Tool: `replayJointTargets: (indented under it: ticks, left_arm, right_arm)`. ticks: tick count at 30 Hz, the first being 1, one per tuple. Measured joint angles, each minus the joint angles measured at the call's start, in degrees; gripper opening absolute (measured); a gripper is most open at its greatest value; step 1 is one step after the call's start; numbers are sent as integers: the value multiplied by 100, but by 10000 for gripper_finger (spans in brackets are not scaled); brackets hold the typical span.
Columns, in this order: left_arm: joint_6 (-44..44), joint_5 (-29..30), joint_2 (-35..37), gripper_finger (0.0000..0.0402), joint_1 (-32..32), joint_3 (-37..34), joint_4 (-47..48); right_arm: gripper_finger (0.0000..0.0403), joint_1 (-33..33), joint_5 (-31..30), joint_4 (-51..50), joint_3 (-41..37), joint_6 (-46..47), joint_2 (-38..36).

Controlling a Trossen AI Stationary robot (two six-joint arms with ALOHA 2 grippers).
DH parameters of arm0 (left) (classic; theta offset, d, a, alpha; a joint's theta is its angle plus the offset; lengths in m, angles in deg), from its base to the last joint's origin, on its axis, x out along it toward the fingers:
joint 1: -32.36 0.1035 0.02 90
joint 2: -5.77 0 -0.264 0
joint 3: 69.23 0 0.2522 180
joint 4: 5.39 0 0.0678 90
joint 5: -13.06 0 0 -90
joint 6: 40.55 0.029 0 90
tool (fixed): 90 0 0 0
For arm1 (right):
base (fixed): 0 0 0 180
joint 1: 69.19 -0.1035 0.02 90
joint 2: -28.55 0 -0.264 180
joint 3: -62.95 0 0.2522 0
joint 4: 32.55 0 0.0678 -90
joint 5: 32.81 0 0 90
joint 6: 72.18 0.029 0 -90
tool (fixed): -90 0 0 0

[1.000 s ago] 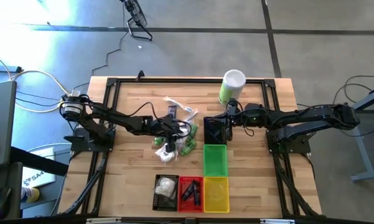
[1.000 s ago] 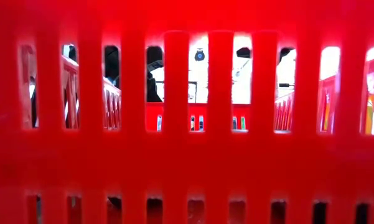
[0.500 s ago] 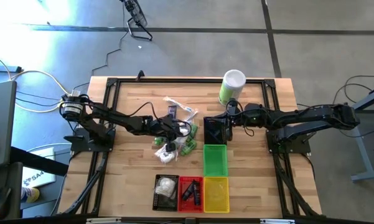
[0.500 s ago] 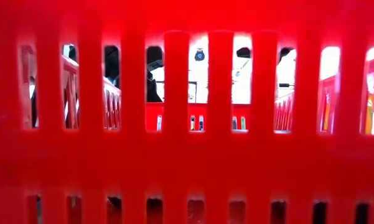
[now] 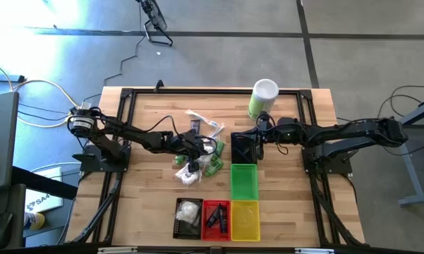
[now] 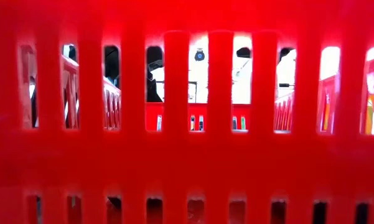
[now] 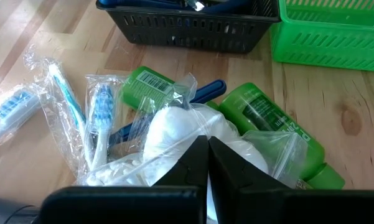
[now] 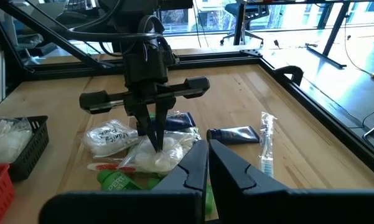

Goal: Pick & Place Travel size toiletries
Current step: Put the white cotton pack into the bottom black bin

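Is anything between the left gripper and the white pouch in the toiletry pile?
Nothing visible. The left gripper sits directly on the white pouch, jaws shut on its top. Green bottles and wrapped toothbrushes lie beside and partly under it, not over it.

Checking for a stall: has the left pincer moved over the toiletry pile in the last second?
No. In the high view the left pincer sits at the same spot relative to the black basket, shut on a white pouch.

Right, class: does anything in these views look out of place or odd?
Yes. The red basket stands right against the low camera, so its slatted wall fills that view. Also, the unsorted toiletries lie in a loose, overlapping heap at mid-table, where the left claw has its fingers together in a white pouch.
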Motion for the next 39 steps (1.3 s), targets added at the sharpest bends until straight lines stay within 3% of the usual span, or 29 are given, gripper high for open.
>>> replayJointTargets:
  ticks: [22,35,39]
  left_arm:
    - [170,173,126,0,-4,2,-90]
    - [304,201,1153,0,-8,2,-118]
    - [24,-84,1471,0,-17,2,-122]
  right_arm:
    - [8,0,2,72,0,-26,0]
    - [8,0,2,98,0,-42,0]
    - [8,0,2,98,0,-42,0]
